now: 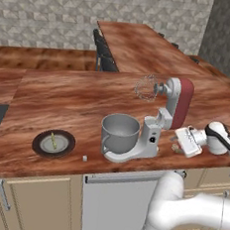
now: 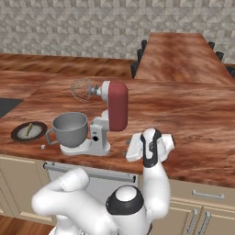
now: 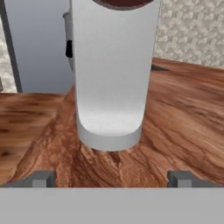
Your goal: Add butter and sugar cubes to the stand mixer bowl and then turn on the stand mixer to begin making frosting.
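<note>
Gripper (image 1: 176, 142) fingers wide, holding nothing, just right of the stand mixer (image 1: 159, 119) base on the counter (image 1: 63, 99). Stand mixer bowl (image 1: 119, 133) sits on the mixer; butter (image 1: 53, 141) on a plate (image 1: 54, 144) left of it, sugar cube (image 1: 85, 158) between.

Around me runs a reddish wood-grain counter (image 1: 63, 102) over cream cabinets (image 1: 33, 204), a grey patterned tile wall (image 1: 47, 11) behind, and what may be dark stools (image 1: 104, 53) beside the island (image 1: 143, 47).
</note>
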